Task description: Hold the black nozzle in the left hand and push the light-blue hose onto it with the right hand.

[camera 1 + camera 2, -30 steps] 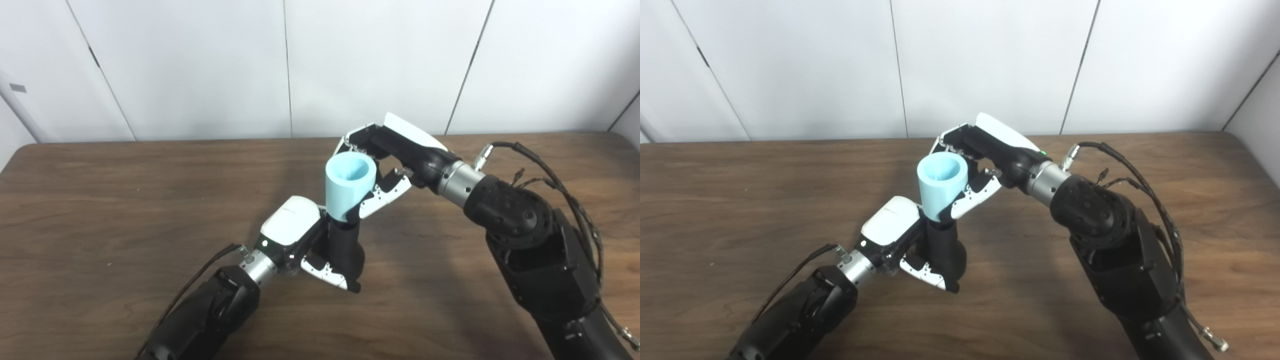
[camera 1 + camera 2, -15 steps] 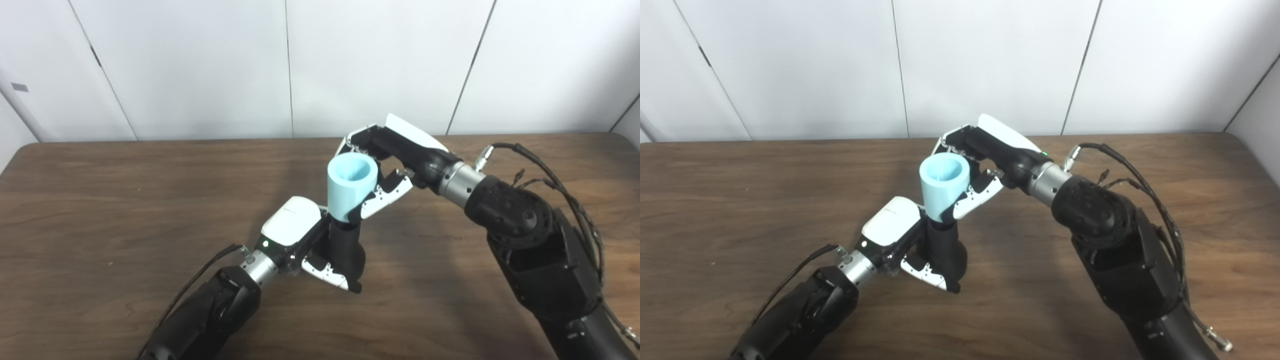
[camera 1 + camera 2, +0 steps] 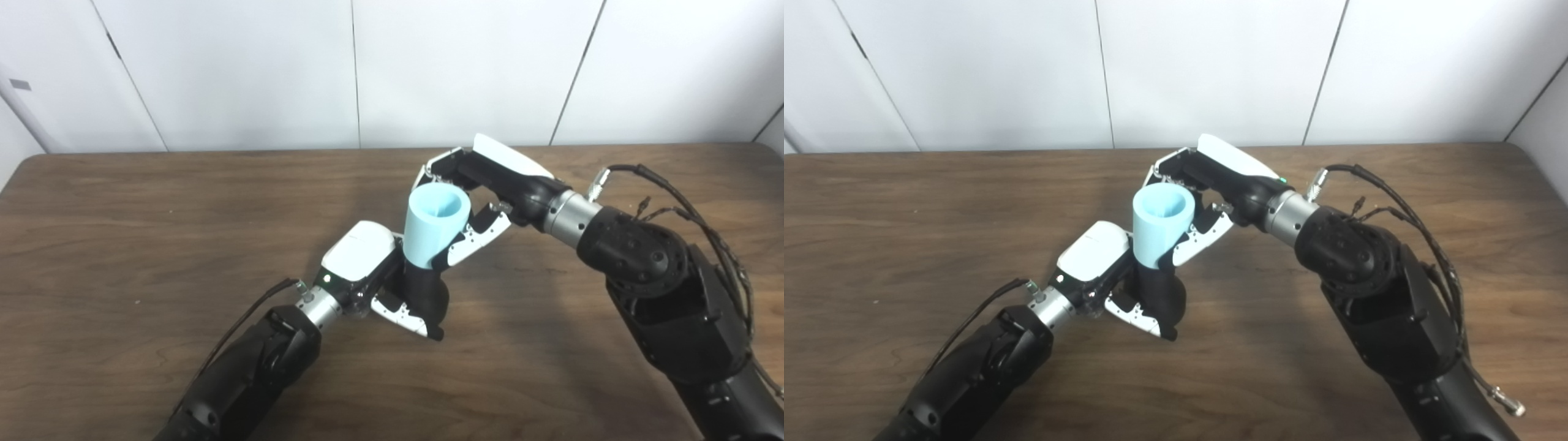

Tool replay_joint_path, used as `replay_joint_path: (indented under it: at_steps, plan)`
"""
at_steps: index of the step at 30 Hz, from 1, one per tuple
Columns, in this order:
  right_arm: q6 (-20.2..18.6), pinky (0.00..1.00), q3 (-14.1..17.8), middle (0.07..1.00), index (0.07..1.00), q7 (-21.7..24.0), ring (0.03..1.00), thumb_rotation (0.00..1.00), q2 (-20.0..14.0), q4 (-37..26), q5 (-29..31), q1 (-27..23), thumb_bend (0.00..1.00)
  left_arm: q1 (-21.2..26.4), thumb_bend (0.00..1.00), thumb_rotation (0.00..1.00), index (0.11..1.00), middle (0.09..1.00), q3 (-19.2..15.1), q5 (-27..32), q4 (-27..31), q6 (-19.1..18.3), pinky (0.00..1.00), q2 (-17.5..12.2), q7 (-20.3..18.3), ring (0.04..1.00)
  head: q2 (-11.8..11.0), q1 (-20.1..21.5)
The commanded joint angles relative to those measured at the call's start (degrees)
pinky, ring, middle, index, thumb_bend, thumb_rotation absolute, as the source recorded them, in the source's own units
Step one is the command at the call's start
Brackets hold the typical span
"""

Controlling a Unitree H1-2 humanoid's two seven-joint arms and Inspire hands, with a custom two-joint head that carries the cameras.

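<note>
My left hand (image 3: 373,275) is shut on the black nozzle (image 3: 424,298), which stands nearly upright above the table (image 3: 122,245), leaning slightly right. The light-blue hose (image 3: 433,225), a short tapered tube with its wide open mouth facing up, sits with its narrow lower end over the top of the nozzle. Around the hose from the right and behind, my right hand (image 3: 484,196) is shut on it, thumb on the near side. The joint between hose and nozzle is partly hidden by fingers. In the right eye view the hose (image 3: 1159,223) meets the nozzle (image 3: 1159,295) the same way.
The brown wooden table reaches to a white panelled wall (image 3: 429,67) at the back. Loose black cables (image 3: 680,202) run along my right forearm. Nothing else lies on the table.
The whole picture has shifted, so the camera moved. Both hands keep their grips, and the hose appears to sit slightly lower on the nozzle.
</note>
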State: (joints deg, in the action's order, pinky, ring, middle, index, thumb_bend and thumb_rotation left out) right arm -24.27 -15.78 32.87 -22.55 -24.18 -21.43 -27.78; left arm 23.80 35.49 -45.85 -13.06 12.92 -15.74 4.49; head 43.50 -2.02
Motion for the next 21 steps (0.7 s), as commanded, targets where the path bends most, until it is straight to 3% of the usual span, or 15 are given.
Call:
replay_joint_path:
  at_steps: [1, 6, 8, 12, 13, 15, 17, 21]
  plan:
    - [1.09, 0.2, -0.21, 0.4, 0.524, 0.38, 0.265, 0.0, -1.71, -1.1, 0.06, 0.06, 0.52, -2.92, 0.52, 0.0, 0.495, 0.4, 1.92, -3.27, -2.42, -2.03, 0.26, -1.83, -5.53, 0.367, 0.13, -0.03]
    - [1.03, 0.2, -0.76, 0.396, 0.522, 0.25, 0.262, 0.0, -1.69, -1.37, -0.18, 1.21, 0.52, -3.05, 0.52, 0.0, 0.497, 0.398, 1.4, -2.23, -2.18, -2.08, 0.27, -1.66, -5.84, 0.373, 0.33, -0.07]
    - [1.2, 0.2, -0.92, 0.396, 0.521, -0.02, 0.263, 0.0, -1.58, -1.36, -0.26, 1.55, 0.52, -3.12, 0.53, 0.0, 0.485, 0.457, 1.33, -2.23, -2.0, -2.18, 0.27, -1.58, -5.95, 0.368, 0.39, -0.18]
    - [1.95, 0.19, -1.1, 0.393, 0.52, -0.78, 0.253, 0.0, -1.5, -0.93, -0.06, 1.96, 0.52, -3.19, 0.53, 0.0, 0.482, 0.471, 1.2, -2.28, -1.74, -2.24, 0.27, -1.48, -6.21, 0.361, 0.58, -0.32]
    - [1.79, 0.19, -1.21, 0.393, 0.519, -0.8, 0.254, 0.0, -1.51, -0.89, -0.16, 1.98, 0.52, -3.22, 0.52, 0.0, 0.49, 0.426, 1.16, -2.3, -1.76, -2.17, 0.27, -1.46, -6.13, 0.361, 0.74, -0.4]
    - [1.94, 0.2, -1.44, 0.394, 0.519, -0.96, 0.26, 0.0, -1.54, -0.7, -0.39, 2.05, 0.52, -3.26, 0.53, 0.0, 0.484, 0.461, 1.18, -2.45, -1.72, -2.19, 0.27, -1.48, -6.18, 0.361, 0.74, -0.4]
    - [2.57, 0.2, -1.64, 0.394, 0.519, -1.25, 0.26, 0.0, -1.6, -0.41, -0.52, 2.12, 0.52, -3.25, 0.52, 0.0, 0.493, 0.41, 1.27, -2.69, -1.67, -2.34, 0.26, -1.53, -6.37, 0.359, 0.74, -0.4]
    - [3.12, 0.2, -1.99, 0.395, 0.52, -1.35, 0.261, 0.0, -1.78, -0.36, -0.47, 1.78, 0.52, -3.36, 0.53, 0.0, 0.483, 0.469, 1.34, -2.74, -0.96, -2.97, 0.26, -1.74, -7.26, 0.365, 1.0, -0.29]
